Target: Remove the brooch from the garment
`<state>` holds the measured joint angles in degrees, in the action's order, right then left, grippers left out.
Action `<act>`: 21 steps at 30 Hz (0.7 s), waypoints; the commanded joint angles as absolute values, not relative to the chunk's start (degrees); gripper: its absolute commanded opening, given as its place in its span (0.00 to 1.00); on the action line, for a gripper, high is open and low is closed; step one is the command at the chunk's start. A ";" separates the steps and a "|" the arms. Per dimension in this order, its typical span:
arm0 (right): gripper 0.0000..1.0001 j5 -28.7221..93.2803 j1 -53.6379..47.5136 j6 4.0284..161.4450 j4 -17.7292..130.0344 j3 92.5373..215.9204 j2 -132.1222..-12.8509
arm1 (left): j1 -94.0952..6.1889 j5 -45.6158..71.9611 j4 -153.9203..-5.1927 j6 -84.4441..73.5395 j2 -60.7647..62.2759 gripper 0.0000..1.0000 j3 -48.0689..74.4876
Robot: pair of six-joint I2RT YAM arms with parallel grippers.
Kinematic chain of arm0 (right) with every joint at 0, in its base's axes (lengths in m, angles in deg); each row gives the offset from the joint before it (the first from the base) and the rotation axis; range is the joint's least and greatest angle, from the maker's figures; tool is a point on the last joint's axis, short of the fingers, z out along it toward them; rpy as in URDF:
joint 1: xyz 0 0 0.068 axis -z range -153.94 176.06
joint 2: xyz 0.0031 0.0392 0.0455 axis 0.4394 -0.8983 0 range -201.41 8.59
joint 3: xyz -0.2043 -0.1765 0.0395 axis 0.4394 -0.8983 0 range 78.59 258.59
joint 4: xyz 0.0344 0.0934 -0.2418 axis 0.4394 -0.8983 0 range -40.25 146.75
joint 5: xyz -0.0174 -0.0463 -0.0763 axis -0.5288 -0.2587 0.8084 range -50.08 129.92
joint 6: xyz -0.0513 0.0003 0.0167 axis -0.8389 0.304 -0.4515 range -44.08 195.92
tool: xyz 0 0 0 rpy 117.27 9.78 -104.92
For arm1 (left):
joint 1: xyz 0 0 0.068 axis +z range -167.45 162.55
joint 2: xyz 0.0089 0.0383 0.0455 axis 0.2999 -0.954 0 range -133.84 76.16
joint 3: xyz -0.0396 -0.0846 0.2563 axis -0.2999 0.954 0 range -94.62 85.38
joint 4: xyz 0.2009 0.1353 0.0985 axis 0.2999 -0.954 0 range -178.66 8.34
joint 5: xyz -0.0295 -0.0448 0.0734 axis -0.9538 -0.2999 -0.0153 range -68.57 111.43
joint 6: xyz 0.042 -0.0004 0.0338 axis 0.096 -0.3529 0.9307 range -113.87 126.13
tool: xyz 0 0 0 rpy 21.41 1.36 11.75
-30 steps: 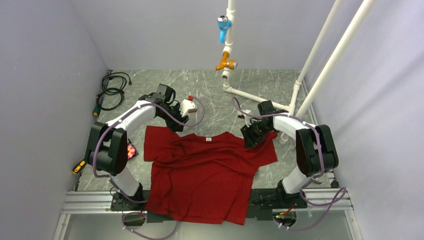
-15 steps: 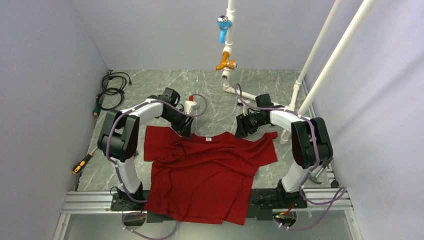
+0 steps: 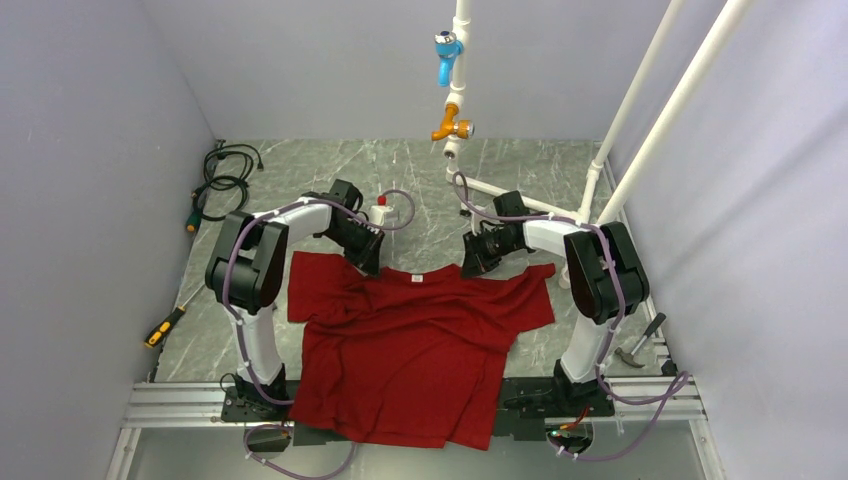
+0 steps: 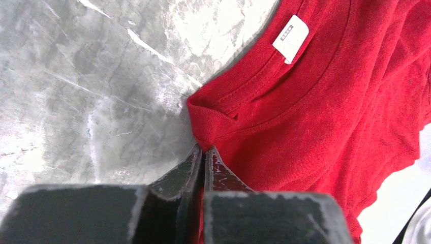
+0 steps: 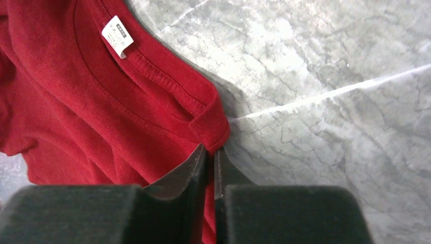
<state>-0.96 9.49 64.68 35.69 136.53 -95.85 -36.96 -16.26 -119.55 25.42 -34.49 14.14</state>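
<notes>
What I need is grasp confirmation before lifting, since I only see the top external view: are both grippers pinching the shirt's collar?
Observer: The left wrist view shows the left gripper shut on the red T-shirt at one end of the collar.
Operator: And the right?
Observer: The right wrist view shows the right gripper pinching the opposite collar end, with fabric between its fingers.
Operator: Any brooch near them?
Observer: None shows in either wrist view. Only the white label sits inside the collar.
</notes>
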 commanded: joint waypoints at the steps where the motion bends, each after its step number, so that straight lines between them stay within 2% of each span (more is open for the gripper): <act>1: 0.00 1.32 9.91 64.36 36.37 138.34 -94.77 | -35.64 -19.33 -119.45 23.07 -34.63 0.00 10.66; 10: 0.00 9.29 13.87 68.51 43.46 141.30 -92.09 | -31.87 -15.31 -116.41 20.79 -36.77 0.00 0.90; 21: 0.00 19.40 15.47 74.72 54.41 148.23 -98.25 | -29.55 -13.28 -112.44 14.28 -47.59 0.00 -15.16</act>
<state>13.20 14.43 71.87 48.28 145.14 -96.29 -30.86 -15.08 -115.94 18.57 -45.00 -10.63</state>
